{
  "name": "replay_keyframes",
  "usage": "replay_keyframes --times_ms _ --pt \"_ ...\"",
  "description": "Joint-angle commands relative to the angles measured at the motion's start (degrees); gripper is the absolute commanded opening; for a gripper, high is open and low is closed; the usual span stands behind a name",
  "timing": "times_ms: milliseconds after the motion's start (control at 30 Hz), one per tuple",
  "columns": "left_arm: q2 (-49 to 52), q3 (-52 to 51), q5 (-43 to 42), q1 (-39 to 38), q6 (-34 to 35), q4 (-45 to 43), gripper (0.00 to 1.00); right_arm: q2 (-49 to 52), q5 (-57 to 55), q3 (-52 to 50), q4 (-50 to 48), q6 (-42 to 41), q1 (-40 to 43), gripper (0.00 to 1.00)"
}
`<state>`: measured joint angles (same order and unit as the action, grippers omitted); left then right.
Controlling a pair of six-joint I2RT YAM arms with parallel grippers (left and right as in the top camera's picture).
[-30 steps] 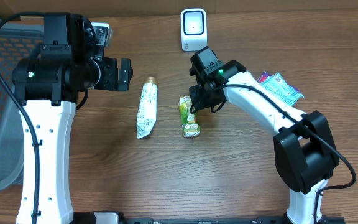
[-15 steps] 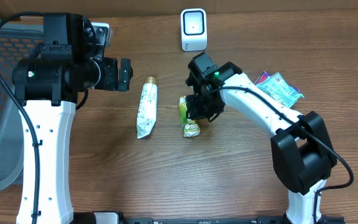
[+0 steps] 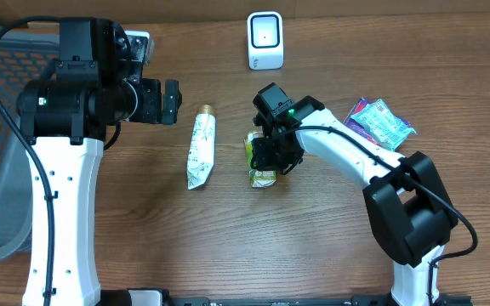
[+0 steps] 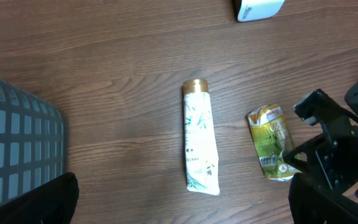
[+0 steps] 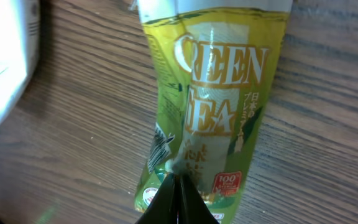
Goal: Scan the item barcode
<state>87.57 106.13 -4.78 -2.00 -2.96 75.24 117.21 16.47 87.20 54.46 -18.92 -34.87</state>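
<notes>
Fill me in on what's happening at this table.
The right gripper is shut on a green tea packet, pinching it near one end; the packet looks to be lying on the table. The left gripper stands open and empty off to the side. A white tube lies beside the packet, and the scanner sits at the back edge, with nothing brought to it yet.

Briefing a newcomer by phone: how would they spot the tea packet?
Find the white scanner at the table's far edge. Nearer, under the right hand, lies the tea packet. Unlike the long white tube beside it, it's short, crumpled, yellow-green.
</notes>
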Motion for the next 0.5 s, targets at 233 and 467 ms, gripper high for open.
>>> replay_keyframes --times_ms 233,467 --pt "0.2 0.5 -0.6 0.1 0.4 -0.1 1.00 5.3 1.7 -1.0 -0.7 -2.4 2.1 0.04" --pt "0.2 0.5 -0.6 0.1 0.4 -0.1 0.99 7.0 8.3 -0.8 -0.1 -1.1 7.0 0.04"
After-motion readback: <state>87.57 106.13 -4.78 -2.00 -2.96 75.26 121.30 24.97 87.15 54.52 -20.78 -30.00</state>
